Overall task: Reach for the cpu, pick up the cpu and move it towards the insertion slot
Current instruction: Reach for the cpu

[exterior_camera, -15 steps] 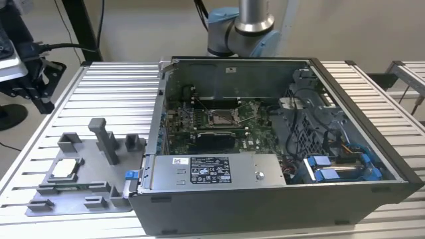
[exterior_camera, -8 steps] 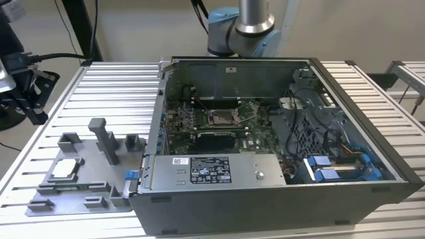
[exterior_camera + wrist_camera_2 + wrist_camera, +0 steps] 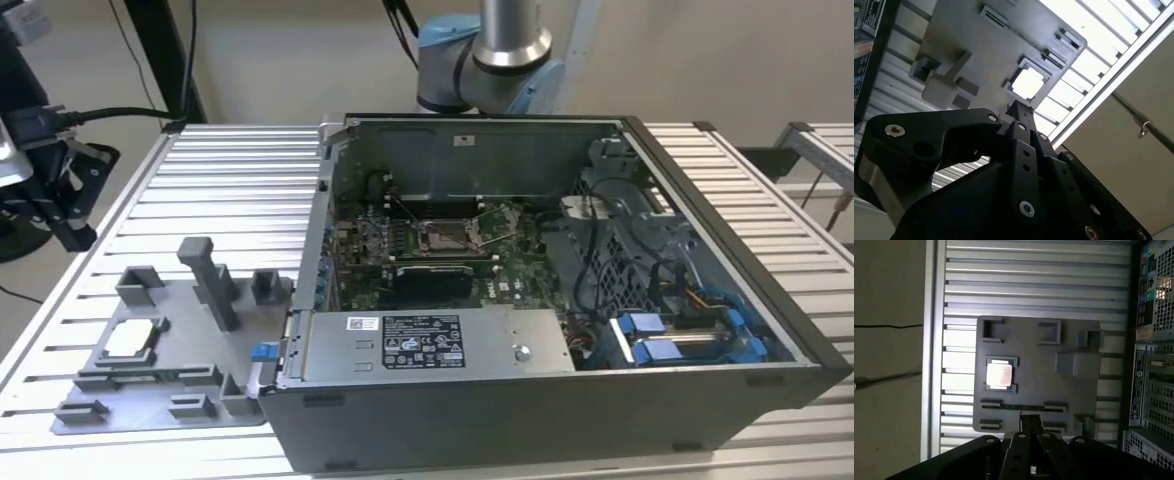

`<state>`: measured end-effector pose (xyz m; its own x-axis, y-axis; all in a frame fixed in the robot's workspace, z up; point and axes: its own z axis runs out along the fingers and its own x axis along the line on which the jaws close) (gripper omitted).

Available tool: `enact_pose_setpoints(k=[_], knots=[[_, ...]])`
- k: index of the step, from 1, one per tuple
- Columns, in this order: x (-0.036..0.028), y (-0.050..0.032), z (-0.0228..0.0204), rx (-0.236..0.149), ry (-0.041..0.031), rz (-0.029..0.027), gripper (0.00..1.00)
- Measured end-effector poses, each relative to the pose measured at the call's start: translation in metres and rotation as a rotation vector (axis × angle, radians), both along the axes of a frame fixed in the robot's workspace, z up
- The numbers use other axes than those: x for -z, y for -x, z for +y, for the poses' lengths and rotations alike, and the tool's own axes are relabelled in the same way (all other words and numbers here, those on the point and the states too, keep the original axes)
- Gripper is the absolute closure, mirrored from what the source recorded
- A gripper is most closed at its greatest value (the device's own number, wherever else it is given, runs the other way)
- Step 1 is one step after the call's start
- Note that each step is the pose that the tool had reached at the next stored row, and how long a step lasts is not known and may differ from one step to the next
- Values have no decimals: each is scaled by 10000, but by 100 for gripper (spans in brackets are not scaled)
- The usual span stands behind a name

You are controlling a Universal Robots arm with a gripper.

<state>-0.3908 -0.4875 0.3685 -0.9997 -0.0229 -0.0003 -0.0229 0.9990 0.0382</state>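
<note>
The cpu (image 3: pixel 130 340) is a small pale square chip lying in a pocket of the grey fixture plate (image 3: pixel 174 350), at the exterior view's left. Both wrist views look down on the cpu (image 3: pixel 999 375) (image 3: pixel 1027 83) from above. My black gripper (image 3: pixel 1029 418) (image 3: pixel 1019 106) hangs well above the plate (image 3: pixel 1029 385), off to one side of the chip and not touching it. Its fingers are shut together with nothing between them. The insertion slot (image 3: pixel 445 237), a silver-framed square socket with a dark centre, sits on the motherboard inside the open computer case (image 3: pixel 561 400).
Grey blocks and a tall post (image 3: pixel 214 280) rise from the fixture plate beside the chip. The ribbed metal table (image 3: pixel 227 190) ends close to the plate on the exterior view's left. The case wall (image 3: pixel 304 300) stands between plate and socket. Cables and blue clips (image 3: pixel 667 340) fill the case's right side.
</note>
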Motion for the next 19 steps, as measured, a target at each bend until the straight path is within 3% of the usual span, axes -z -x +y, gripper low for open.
enact_pose_setpoints(k=[6,12,14,17,19], knots=[[22,31,254,-6,-1,-4,100],[50,203,454,-6,-1,-30,100],[57,282,491,-9,1,-33,100],[63,379,494,-33,-1,-32,100],[64,384,494,-61,-2,-30,100]])
